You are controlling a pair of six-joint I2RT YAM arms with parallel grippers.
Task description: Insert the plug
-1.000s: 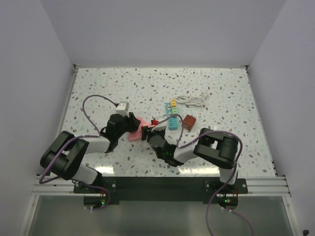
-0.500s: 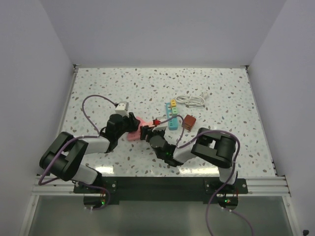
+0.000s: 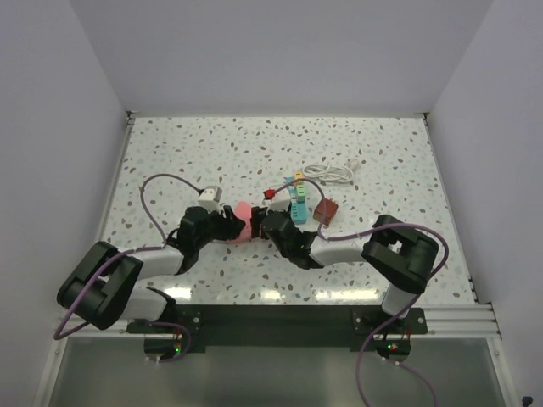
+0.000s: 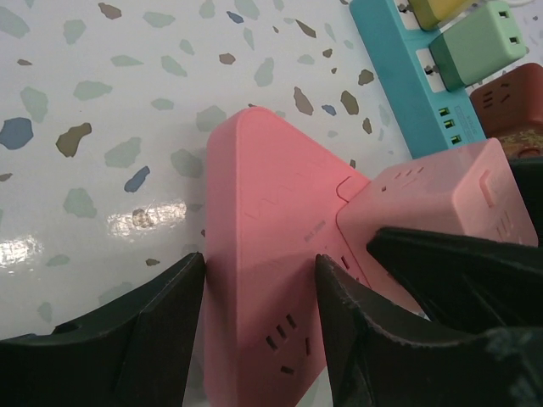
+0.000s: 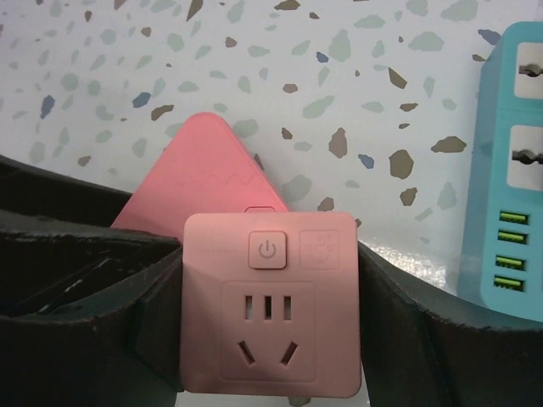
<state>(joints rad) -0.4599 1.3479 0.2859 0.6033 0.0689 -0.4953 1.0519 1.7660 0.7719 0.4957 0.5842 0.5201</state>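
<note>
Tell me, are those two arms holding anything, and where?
Yes. The left end effector grips the pink triangular power strip by its sides; the right end effector clamps the pink square adapter.

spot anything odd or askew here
Nothing looks damaged or spilled. The brown cube adapter lies loose, tilted beside the teal power strip. Both grippers, left and right, clamp the pink socket pieces together.

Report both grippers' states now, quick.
Left gripper: closed on the pink triangular plastic power strip.
Right gripper: closed on the pink square plastic socket adapter.
</note>
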